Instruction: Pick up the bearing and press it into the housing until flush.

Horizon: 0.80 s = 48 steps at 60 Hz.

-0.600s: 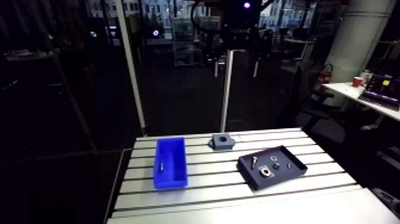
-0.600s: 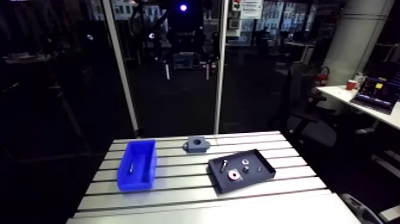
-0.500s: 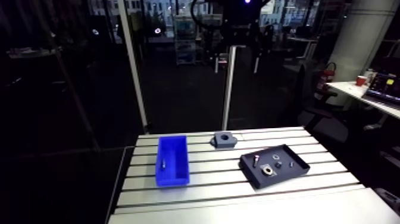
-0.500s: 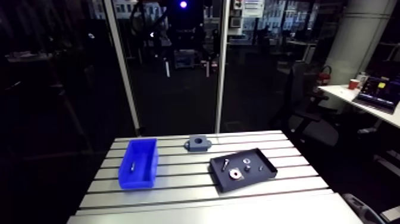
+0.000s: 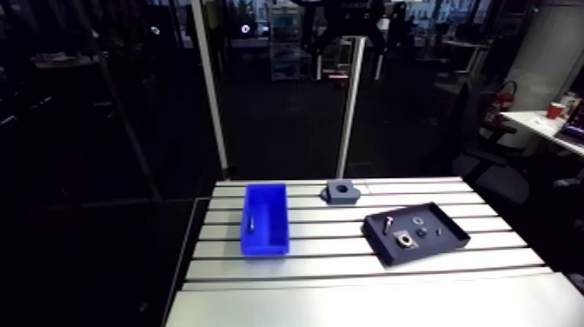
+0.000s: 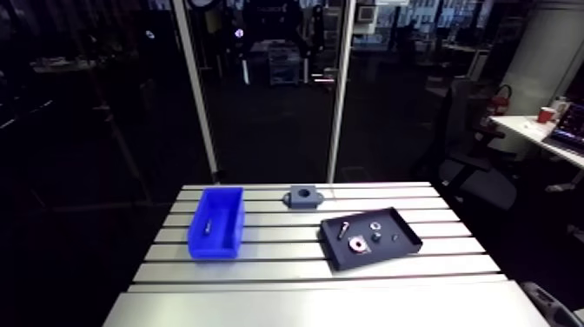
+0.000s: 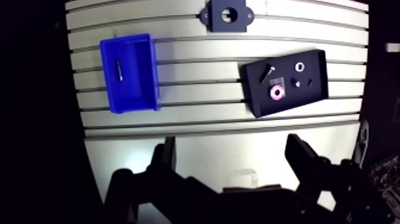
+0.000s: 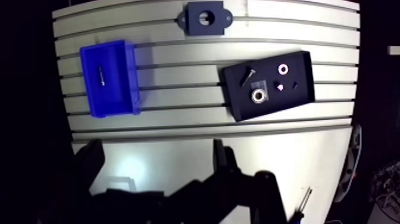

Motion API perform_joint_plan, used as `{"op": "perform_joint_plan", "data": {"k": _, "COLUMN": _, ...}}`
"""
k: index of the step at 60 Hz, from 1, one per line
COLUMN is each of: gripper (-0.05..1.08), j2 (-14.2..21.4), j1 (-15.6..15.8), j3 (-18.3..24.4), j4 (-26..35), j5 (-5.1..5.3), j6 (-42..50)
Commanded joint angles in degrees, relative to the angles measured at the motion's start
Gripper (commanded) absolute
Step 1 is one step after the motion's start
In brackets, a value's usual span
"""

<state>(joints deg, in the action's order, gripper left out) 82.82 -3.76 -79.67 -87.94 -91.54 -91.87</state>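
While the gripper (image 7: 232,156) hangs high above the table (image 7: 196,77), its two fingers stand wide apart with nothing between them, well clear of every part below.

The bearing (image 7: 276,93) lies inside the black tray (image 7: 257,100), roughly at the middle of the tray's side nearer the gripper. It rests flat on the tray floor, so its bore points straight up. Seen from above it is a plain round ring, bright at the rim and pinkish around the hole, and so has no long axis across the table. A dark screw (image 7: 266,71) lies just beside it, farther from the gripper and slanted. A smaller pale ring (image 7: 299,67) sits at the tray's far end, with two tiny pieces near it that are too small to identify.

The housing (image 7: 228,15) stands apart from the tray, at the table's far edge as seen from the gripper. It is a dark block with its round bore open upward. Its two mounting ears stick out to either side, so its long axis runs along the table's slots.

The blue bin (image 7: 138,89) sits on the other side of the housing from the tray. It is well apart from both, with its long side across the slots. A single thin pin (image 7: 119,70) lies along its floor. The tray sits slightly askew to the slots.
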Motion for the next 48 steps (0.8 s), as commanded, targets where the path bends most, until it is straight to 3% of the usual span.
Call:
{"op": "perform_joint_plan", "data": {"k": 1, "gripper": 0.0, "j2": -0.31, "j1": -0.01, "j3": 0.1, "j4": -0.33, "j5": -0.08, "j6": -0.97}}
{"op": "perform_joint_plan", "data": {"k": 16, "gripper": 0.0, "j2": -1.97, "j1": -0.91, "j3": -1.05, "j4": -1.02, "j5": -0.01, "j6": -5.77}}
{"op": "perform_joint_plan", "data": {"k": 33, "gripper": 0.0, "j2": -1.83, "j1": -6.9, "j3": -6.59, "j4": -7.22, "j5": 0.11, "j6": -12.51}}
{"op": "perform_joint_plan", "data": {"k": 48, "gripper": 0.0, "j2": -1.83, "j1": -10.82, "j3": -10.96, "j4": -8.36, "j5": -0.07, "j6": -16.17}}
